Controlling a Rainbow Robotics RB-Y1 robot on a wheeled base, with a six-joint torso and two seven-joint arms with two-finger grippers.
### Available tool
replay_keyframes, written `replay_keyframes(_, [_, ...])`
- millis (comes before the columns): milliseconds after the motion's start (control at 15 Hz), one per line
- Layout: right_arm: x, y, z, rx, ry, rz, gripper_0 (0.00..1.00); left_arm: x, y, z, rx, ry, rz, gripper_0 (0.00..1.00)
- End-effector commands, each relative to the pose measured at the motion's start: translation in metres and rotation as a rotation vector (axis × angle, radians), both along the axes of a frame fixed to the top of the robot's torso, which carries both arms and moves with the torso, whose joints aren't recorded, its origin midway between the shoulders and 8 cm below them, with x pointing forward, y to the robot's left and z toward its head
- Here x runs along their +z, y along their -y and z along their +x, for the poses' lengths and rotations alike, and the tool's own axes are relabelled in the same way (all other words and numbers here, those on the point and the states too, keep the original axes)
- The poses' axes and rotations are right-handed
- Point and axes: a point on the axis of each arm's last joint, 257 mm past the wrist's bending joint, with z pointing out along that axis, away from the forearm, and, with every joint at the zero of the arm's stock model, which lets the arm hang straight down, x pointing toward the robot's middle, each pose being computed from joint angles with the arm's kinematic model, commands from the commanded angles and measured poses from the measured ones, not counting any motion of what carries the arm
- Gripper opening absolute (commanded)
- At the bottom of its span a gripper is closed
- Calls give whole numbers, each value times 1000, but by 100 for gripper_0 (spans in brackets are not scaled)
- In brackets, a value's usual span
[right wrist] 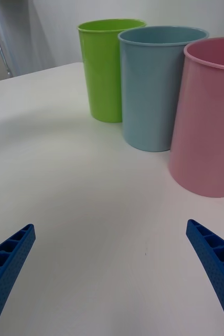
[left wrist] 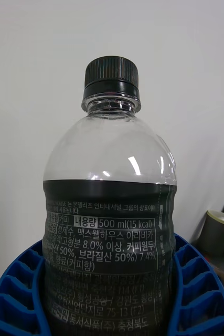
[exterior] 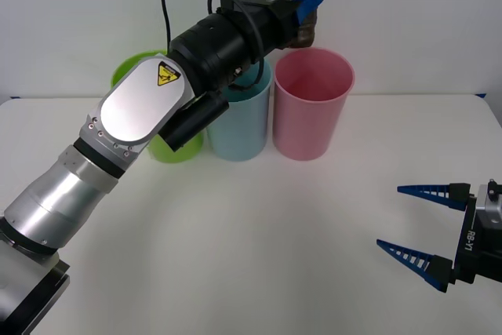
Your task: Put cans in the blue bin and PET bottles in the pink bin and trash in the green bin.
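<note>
Between our left claw's (exterior: 307, 7) ribbed blue fingers (left wrist: 17, 294) sits the bottle (left wrist: 109, 210), upright, clamped around its dark labelled middle, black cap (left wrist: 112, 79) well above the grip. We hold it high, just behind and above the pink bin (exterior: 313, 103), not yet squarely over the opening. Just beside that bin stands the blue bin (exterior: 245, 123), partly hidden under our forearm, and beyond it the green bin (exterior: 169, 147); the three stand in a row, sides close together.

We judge the bottle light and apparently empty, its clear upper part showing nothing inside. Thin plastic of this kind gives under a squeeze and is smooth, so the label band, where the wall is straight, is the sound place to hold; the tapering shoulder would let it slip upward. Our fingers wrap both sides there, and the grip looks centred. Releasing over the pink rim should be forgiving, since the mouth is far wider than the bottle, though a light bottle may bounce or tip the bin if dropped from high.

Our right claw (exterior: 427, 229) waits low over the table (right wrist: 91, 210), well apart from the bins, fingers spread wide, holding nothing.
</note>
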Motion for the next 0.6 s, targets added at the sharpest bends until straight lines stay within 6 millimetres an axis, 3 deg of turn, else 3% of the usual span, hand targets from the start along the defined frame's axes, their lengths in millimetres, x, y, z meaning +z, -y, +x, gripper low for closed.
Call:
replay_keyframes(67, [0,0,0,0,0,0,100,-14,13,12,4,-20,41,0])
replay_keyframes(600, [0,0,0,0,0,0,100,-42,52,48,55,-64,118,0])
